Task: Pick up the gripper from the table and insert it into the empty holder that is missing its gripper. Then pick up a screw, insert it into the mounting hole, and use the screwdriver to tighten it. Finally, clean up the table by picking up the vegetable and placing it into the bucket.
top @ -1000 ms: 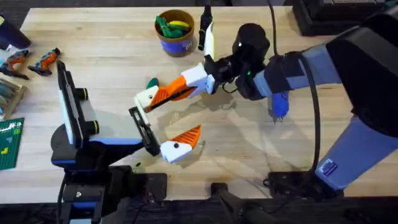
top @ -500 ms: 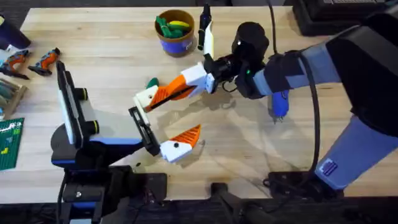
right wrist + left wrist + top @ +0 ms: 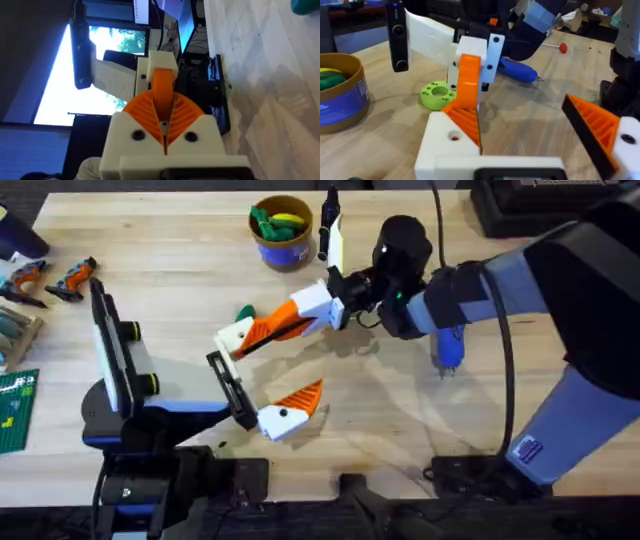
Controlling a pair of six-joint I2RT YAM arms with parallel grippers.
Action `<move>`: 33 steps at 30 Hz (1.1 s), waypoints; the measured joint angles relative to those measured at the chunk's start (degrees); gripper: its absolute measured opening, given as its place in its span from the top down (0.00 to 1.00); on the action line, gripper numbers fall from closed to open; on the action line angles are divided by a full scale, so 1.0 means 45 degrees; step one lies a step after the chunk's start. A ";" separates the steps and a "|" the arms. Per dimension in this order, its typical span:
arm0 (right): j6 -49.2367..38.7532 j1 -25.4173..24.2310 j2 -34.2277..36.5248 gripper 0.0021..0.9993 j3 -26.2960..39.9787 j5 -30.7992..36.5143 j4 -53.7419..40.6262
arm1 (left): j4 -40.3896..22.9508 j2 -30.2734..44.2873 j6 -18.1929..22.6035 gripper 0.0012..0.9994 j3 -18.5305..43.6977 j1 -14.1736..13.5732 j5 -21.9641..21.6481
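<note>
Ribbed orange wedge – the gripper [image 3: 282, 329] – clamped in right gripper [image 3: 268, 332]; left gripper [image 3: 290, 412] wide

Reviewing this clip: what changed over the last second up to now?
Nothing visibly changed. The right gripper stays shut over the table, the left gripper stays open just below it, the blue screwdriver lies where it was, and the bucket keeps its green and yellow contents.
</note>
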 joint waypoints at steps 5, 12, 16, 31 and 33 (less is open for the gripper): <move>0.0014 0.0041 0.0000 0.99 0.0005 0.0206 0.0000 | 0.0019 0.0000 0.0000 0.01 0.0000 0.0015 -0.0110; 0.0039 0.0073 0.0000 0.99 0.0000 0.0331 0.0005 | 0.0024 0.0000 -0.0005 0.01 0.0000 0.0058 -0.0145; 0.0039 0.0073 0.0003 0.99 -0.0013 0.0341 0.0015 | 0.0024 -0.0003 -0.0005 0.01 0.0000 0.0058 -0.0147; 0.0034 0.0083 -0.0287 0.99 -0.0617 0.0782 0.0102 | -0.0005 0.0000 -0.0194 0.01 0.0005 0.0055 0.0014; 0.0039 0.0087 -0.0287 0.99 -0.0617 0.0802 0.0102 | -0.0005 0.0000 -0.0194 0.01 0.0005 0.0058 0.0009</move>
